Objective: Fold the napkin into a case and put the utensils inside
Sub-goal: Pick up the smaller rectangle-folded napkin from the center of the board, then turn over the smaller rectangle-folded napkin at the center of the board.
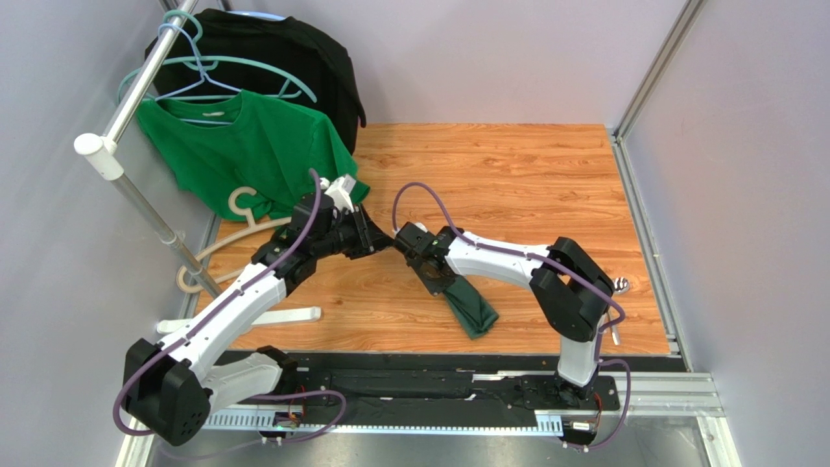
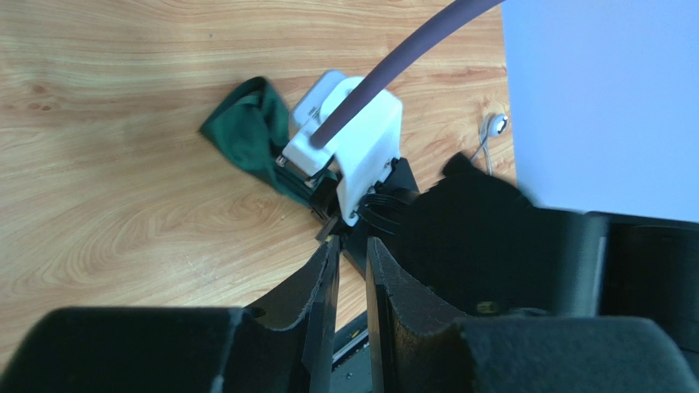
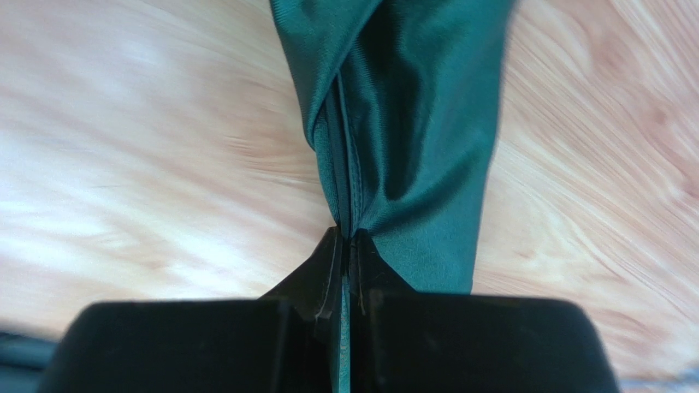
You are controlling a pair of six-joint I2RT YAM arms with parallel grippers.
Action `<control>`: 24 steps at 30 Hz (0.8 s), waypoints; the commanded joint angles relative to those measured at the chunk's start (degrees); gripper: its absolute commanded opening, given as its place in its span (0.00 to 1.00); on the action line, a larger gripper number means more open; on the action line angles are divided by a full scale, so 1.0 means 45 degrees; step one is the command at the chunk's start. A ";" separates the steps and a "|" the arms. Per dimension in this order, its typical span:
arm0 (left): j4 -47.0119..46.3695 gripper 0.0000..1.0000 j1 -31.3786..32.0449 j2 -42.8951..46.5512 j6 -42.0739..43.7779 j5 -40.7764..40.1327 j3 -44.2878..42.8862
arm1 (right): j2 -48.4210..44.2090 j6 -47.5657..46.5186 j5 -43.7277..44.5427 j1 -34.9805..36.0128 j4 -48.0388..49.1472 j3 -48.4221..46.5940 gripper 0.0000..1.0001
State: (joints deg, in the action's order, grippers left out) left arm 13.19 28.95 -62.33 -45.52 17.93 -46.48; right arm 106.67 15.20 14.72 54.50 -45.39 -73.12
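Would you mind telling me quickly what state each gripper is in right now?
Left gripper: slightly open, holding nothing.
Right gripper: closed, pinching the napkin.

The left arm (image 1: 229,311) and right arm (image 1: 497,255) share one build: smooth white link shells set between bulky matte-black joint housings. A purple cable (image 1: 292,243) loops along each arm from base to wrist. The left tool (image 2: 351,246) and right tool (image 3: 344,246) are black, their thick fingers (image 2: 320,286) tapering to thin tips. A white, block-shaped housing (image 2: 369,160) sits at the right wrist. Both bases are mounted on a long black plate (image 1: 419,384).
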 commanded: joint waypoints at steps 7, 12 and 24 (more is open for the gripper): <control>0.1228 0.27 -0.0398 0.0841 0.0525 -0.0079 -0.0472 | -0.0327 0.1504 -0.7288 -0.1075 0.1662 -0.2306 0.00; 0.1678 0.27 -0.0457 0.1096 0.0584 -0.0255 -0.0550 | 0.0005 0.3393 -1.1056 -0.1719 0.4242 -0.1079 0.00; 0.1600 0.27 -0.0476 0.0862 0.0466 -0.0080 -0.0296 | 0.1217 0.6486 -1.4872 -0.3653 1.1158 0.2420 0.00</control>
State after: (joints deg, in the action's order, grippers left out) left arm 21.17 27.20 -57.98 -44.21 16.86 -46.52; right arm 110.96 39.09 -44.53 40.75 -8.10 -64.95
